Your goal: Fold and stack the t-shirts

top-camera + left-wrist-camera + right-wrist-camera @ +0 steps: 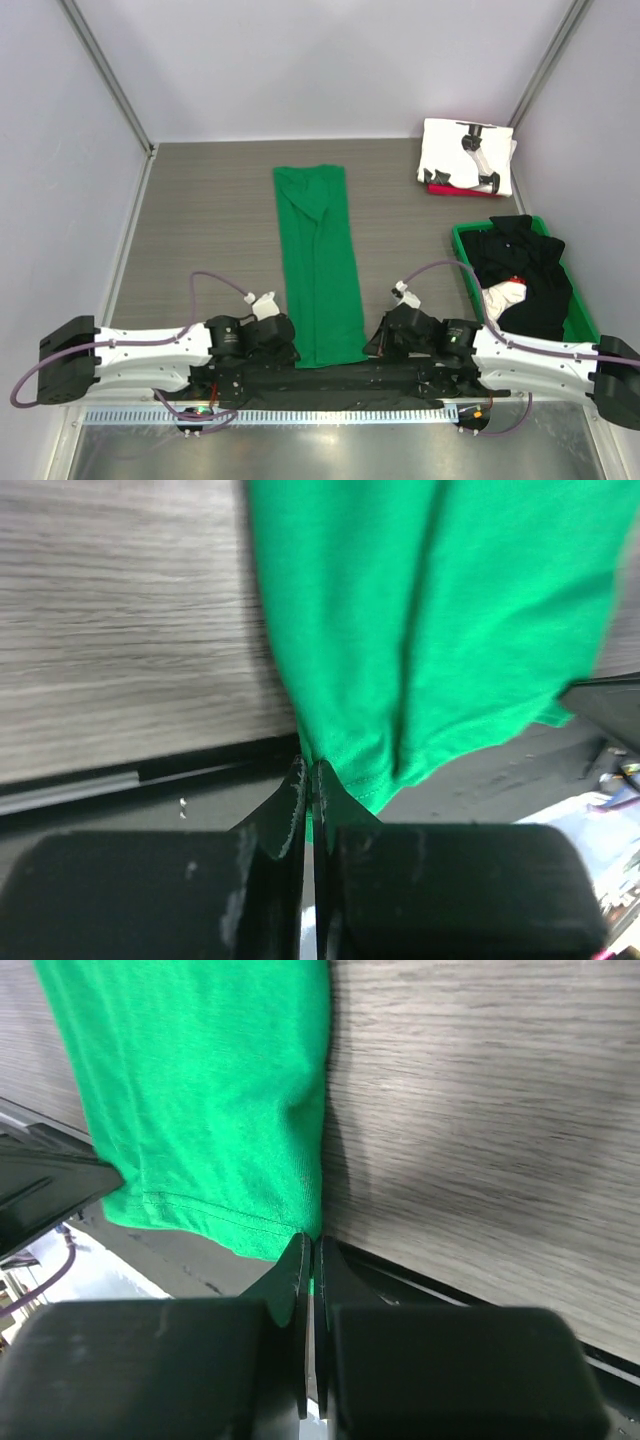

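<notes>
The green tee lay as a long narrow strip down the middle of the table, sides folded in, hem end nearest the arm bases & reaching just past the wood's near edge; prob. laid that way for a lengthwise fold, hem carried toward the far end. The left gripper was clenched on the hem's left corner, cloth pinched between the jaws; the right gripper was likewise clamped on the right corner. Gripping both corners would, I judge, let the hem rise level w/o one side sagging. The finished pile sat at the far right: a white printed tee atop a red one, well apart from the strip. Black tees sat crumpled in the green bin near the right arm. Both arms were stretched low & nearly flat along the near edge; forearms pointed inward toward each other; wrists flanked the strip's near end, fingers down at table level.
</notes>
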`<action>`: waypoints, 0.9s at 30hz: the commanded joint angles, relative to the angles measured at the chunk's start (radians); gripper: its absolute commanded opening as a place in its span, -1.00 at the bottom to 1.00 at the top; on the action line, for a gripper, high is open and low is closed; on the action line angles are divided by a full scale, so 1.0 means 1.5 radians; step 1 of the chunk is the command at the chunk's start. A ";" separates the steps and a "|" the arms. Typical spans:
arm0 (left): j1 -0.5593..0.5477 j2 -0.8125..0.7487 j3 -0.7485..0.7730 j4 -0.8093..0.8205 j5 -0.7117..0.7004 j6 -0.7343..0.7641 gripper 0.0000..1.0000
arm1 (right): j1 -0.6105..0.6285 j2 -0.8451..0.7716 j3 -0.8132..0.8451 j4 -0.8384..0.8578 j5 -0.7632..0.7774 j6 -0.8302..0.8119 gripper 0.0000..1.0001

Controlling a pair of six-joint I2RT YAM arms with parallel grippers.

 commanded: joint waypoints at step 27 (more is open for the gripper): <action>0.369 0.085 0.403 -0.172 -0.075 0.376 -1.00 | -0.326 0.280 0.435 -0.067 -0.051 -0.307 -0.97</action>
